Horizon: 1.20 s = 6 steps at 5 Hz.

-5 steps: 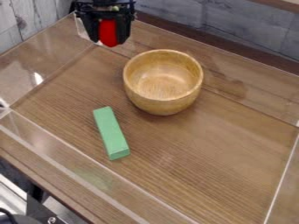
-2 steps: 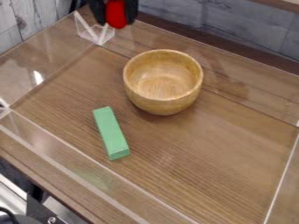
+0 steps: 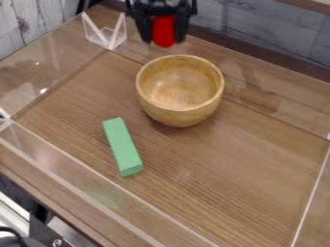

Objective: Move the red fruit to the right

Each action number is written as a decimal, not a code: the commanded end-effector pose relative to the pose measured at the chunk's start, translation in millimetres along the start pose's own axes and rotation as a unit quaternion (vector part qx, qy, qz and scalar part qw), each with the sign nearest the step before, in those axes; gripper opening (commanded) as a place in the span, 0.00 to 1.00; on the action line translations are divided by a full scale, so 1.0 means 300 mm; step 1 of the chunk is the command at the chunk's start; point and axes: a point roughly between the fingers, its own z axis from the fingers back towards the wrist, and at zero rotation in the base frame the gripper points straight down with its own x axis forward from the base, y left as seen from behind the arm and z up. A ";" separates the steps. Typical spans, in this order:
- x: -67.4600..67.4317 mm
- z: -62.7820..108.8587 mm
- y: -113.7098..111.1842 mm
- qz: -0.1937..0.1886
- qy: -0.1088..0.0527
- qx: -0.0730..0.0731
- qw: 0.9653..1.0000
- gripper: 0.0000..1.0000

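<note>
- Gripper [image 3: 162,29] is hanging at the top edge of the view, above the back of the table; its upper body is running out of frame.
- Its jaws are clamping the red fruit [image 3: 164,31] from both sides. The fruit is sitting between them, lifted clear of the surface, with its red body poking out below the dark fingers.
- The fruit's long axis is looking roughly vertical, hanging down from the grip. I can't make out the green top; it's hidden in the jaws.
- So there's no gap to close between hand and fruit. What matters is where the load is sitting relative to the drop zone on the right.
- Wooden bowl [image 3: 180,89] is sitting just in front of the gripper and slightly to the right, with its far rim near the hanging fruit in the picture.
- My read: a rightward carry is going to pass along the bowl's back rim, so holding height looks wise; the bowl is the only obstacle near that path.
- Green block [image 3: 123,147] is lying flat at front left, well apart from the gripper and not in the way.
- Table [image 3: 245,164] is showing bare wood to the right of the bowl, inside the clear wall [image 3: 314,198]; that looks like the likely set-down area.
</note>
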 end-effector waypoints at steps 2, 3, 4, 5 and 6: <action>-0.137 0.084 -0.201 -0.076 -0.034 -0.015 0.996 0.00; -0.192 0.111 -0.258 -0.100 -0.036 -0.021 0.994 0.00; -0.234 0.094 -0.334 -0.111 -0.033 -0.018 0.993 0.00; -0.268 0.073 -0.394 -0.127 -0.029 -0.015 0.991 0.00; -0.277 -0.020 -0.424 -0.159 -0.025 -0.007 0.987 0.00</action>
